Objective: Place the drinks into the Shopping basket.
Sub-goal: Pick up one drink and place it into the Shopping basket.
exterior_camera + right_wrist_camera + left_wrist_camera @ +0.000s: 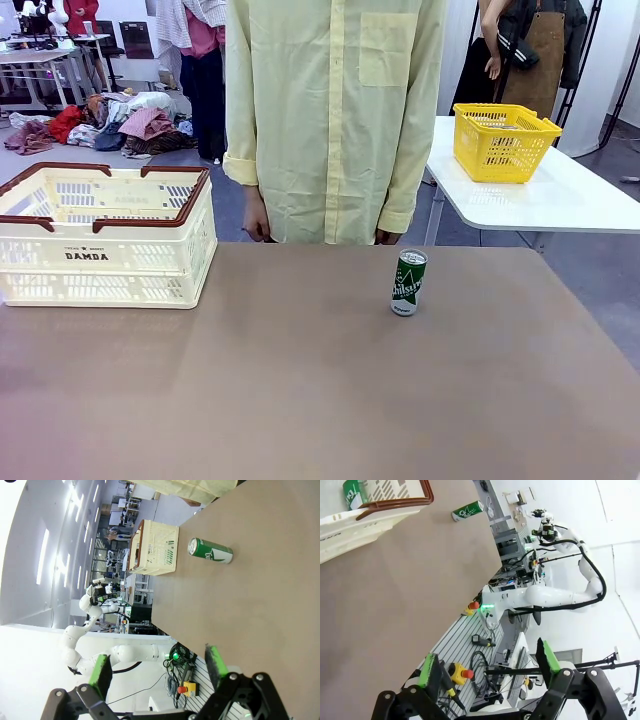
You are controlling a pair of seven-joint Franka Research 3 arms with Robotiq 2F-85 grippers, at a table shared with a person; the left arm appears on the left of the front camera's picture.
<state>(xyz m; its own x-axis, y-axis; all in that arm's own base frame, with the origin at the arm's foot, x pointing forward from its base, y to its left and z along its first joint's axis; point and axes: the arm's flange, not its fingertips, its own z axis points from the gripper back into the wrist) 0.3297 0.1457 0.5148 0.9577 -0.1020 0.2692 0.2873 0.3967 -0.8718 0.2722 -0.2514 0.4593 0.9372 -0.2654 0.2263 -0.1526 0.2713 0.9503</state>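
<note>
Brown desk. Person in pale yellow shirt standing at far edge. Yellow mesh basket on white desk, behind right. Clothes pile on floor, far left.

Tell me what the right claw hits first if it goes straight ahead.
Likely the bare table near its edge, though depth is unclear. The green can lies to one side of that line. The right claw is open.

Bright, even indoor light falls on the tabletop, leaving only faint, soft shadows. The front view is sharp; both wrist views bend strongly at the edges, with ceiling strip lights in the right one glaring into washed-out white.
</note>
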